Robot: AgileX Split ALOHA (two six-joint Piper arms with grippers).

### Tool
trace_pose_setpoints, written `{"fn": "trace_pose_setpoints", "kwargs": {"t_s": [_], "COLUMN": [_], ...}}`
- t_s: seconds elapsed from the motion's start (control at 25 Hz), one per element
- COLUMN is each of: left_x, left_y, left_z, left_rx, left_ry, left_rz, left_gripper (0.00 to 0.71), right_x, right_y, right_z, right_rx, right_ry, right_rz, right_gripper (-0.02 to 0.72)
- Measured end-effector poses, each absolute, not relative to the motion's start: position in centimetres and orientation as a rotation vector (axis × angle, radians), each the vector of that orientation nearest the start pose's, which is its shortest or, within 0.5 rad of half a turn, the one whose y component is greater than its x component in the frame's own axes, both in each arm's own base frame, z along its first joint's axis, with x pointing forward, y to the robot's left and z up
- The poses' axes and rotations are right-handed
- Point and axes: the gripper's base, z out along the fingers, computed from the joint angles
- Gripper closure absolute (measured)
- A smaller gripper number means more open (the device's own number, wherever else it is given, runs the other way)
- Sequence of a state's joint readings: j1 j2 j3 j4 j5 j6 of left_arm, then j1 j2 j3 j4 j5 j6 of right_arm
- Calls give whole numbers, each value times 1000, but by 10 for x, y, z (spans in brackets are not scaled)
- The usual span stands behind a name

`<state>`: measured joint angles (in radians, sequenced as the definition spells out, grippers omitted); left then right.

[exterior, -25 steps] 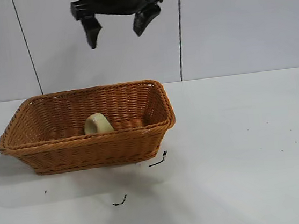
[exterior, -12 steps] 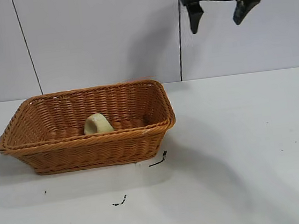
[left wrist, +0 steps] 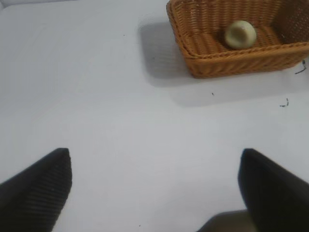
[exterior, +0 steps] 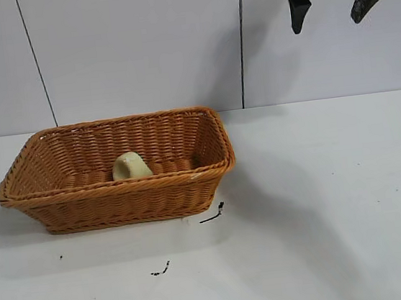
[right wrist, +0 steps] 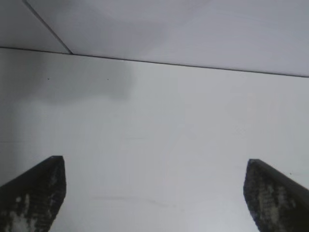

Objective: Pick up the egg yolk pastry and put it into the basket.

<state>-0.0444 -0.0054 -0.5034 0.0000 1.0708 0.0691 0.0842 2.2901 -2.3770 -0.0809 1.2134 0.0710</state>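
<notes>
Level front view; two wrist views

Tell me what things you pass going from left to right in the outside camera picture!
basket → egg yolk pastry inside it → small dark scrap on the table → right gripper, open, high up.

The right gripper [exterior: 330,6] was matte black, with two tapering, wedge-shaped fingers [exterior: 298,10] under a broad black crossbar. Seen from its wrist, its fingers [right wrist: 34,193] looked scuffed with pale flecks. The left gripper [left wrist: 154,191] had dark fingers [left wrist: 36,191] with fine ribbing.
</notes>
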Motion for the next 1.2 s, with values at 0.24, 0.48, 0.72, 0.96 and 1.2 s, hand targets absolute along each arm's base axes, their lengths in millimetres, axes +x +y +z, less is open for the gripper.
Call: {"fn": "trace_pose_setpoints", "kwargs": {"t_s": [0.24, 0.48, 0.72, 0.96, 1.2], "left_x": [-7, -7, -7, -7, -7], "left_y": [0, 0, 0, 0, 0], "left_z": [277, 277, 277, 277, 277], "left_rx": [116, 116, 116, 116, 116], "left_ry": [2042, 2042, 2042, 2042, 2042], "left_rz": [15, 15, 15, 15, 15], "left_gripper": [14, 14, 14, 14, 14], "right_x": [451, 360, 256, 159, 83], "right_y": [31, 23, 16, 9, 5], "right_z": [343, 385, 390, 363, 325], "right_rx": [-33, -37, -36, -34, -34], "right_ry": [2606, 2607, 2614, 2610, 2425], "right_rz": [-55, -56, -38, -19, 26], "right_gripper": [10, 10, 10, 10, 10]}}
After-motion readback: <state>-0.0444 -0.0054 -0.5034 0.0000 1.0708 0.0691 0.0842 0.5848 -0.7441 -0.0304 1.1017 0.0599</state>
